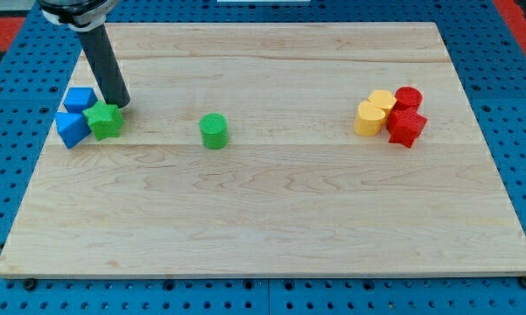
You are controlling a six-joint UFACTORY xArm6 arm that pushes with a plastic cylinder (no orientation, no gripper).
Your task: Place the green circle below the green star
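Two green blocks (213, 130), two blue (73, 118), two yellow (373, 114), two red (406, 118)

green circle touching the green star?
No: the green circle stands alone mid-board, bare wood between it and the green star at the view's left, beside my tip.

The green circle (213, 131) is a short, upright cylinder with a ribbed side wall and a flat top face. It stands alone on the tabletop (271, 219), left of centre, with bare wood on every side. The green star (104, 120) is a star-shaped block lying flat, near the left edge of the tabletop. It sits well apart from the green circle, to its left and slightly farther back. Both blocks share the same bright green colour.
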